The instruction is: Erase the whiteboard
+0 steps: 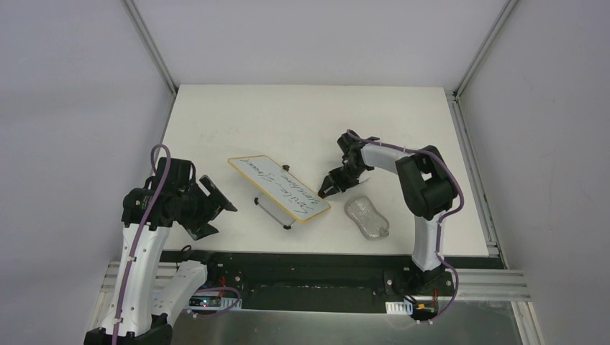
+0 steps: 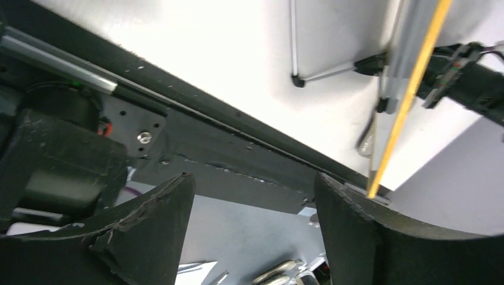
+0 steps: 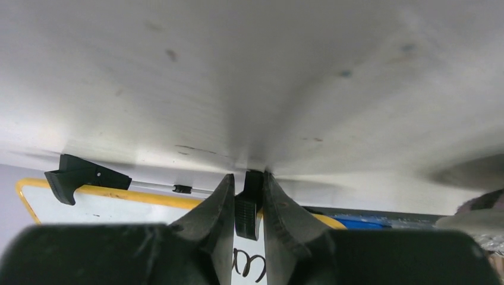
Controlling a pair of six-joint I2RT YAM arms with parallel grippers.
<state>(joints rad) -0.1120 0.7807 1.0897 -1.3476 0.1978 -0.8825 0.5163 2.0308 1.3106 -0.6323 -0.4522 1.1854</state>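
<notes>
1. Right gripper (image 3: pixel 248 184) is seen almost fully closed, and a small black piece (image 3: pixel 247 214) at the rim of the whiteboard (image 1: pixel 277 185), probably one of its feet, is pinched between the two fingers.
2. Left gripper (image 2: pixel 254 181) is held wide open with nothing between its fingers. In the top view it is found at the lower left, apart from the left end of the board.
3. The whiteboard is placed slantwise in the middle of the white table (image 1: pixel 302 122), and the right gripper is met at its lower right end.
4. The step in hand is judged to be an early one. The board seems to be held or steadied, and no wiping is shown, because the handwriting (image 1: pixel 288 188) is complete.
5. A grey lumpy pad (image 1: pixel 367 218) is seen untouched just to the lower right of the board. It is probably meant as the wiper.
6. For the next move, the pad must be picked up and pressed flat on the written face, while the board is kept from sliding.
7. Two lines of black cursive are written on the board, but they cannot be read. No brand or label can be made out.
</notes>
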